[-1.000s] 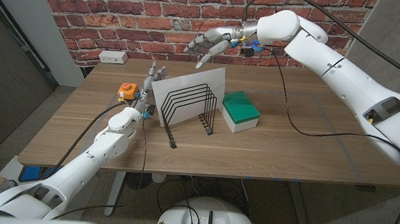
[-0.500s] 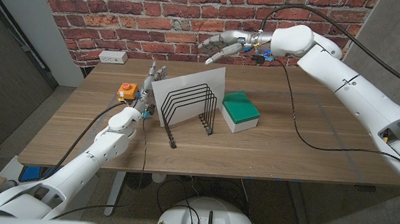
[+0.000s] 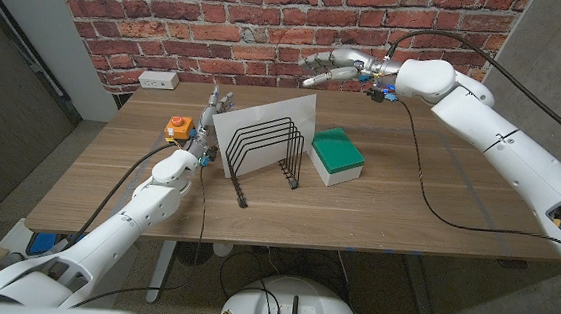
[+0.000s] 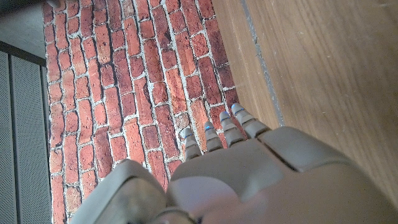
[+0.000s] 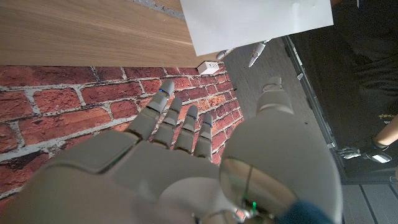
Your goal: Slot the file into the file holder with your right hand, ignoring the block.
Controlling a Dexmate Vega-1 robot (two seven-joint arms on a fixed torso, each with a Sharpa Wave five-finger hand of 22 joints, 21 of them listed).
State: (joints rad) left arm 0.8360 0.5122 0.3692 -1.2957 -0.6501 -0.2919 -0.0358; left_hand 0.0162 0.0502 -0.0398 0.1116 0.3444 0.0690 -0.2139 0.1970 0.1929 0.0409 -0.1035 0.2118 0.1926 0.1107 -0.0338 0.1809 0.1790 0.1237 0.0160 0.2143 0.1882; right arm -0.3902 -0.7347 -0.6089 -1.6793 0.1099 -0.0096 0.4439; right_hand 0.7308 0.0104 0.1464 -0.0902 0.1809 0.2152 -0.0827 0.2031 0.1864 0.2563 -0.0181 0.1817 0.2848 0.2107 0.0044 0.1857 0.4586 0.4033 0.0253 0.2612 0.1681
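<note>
File [image 3: 263, 126] stands upright in holder [image 3: 266, 156]; right hand [image 3: 333, 66], fingers apart and empty, hovers just above file's right corner.

Matt white file [image 3: 265, 119] (paper, seemingly), black wire file holder [image 3: 264, 154].

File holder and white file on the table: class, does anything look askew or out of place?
Yes. The white file stands tilted in the black wire file holder, its right corner higher than its left. The right hand is raised clear of it.
</note>
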